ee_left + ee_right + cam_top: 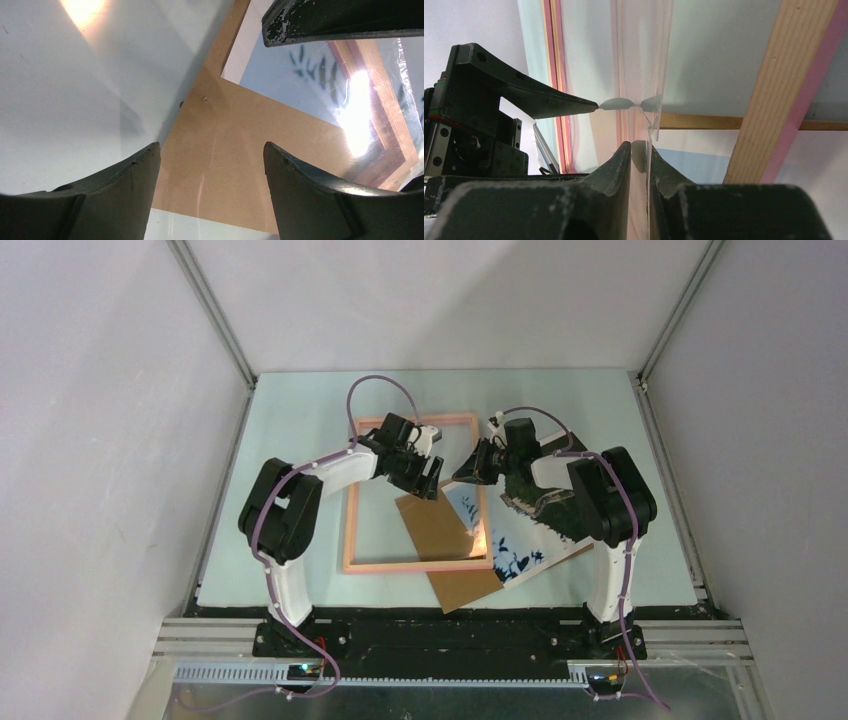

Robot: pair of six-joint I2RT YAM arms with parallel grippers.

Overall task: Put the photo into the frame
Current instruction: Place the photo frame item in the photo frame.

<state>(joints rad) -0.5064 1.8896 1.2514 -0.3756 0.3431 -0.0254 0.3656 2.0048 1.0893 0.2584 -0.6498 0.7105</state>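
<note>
L wrist: L gripper (211, 150) spread above board (235, 125); only R wrist shows R gripper (640, 148) fingers slightly apart astride pane (644, 50) edge, hold can't tell.

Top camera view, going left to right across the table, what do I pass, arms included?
You pass the left arm's elbow → frame, at its left rail → left pincer → right pincer → photo → right arm's elbow.
</note>
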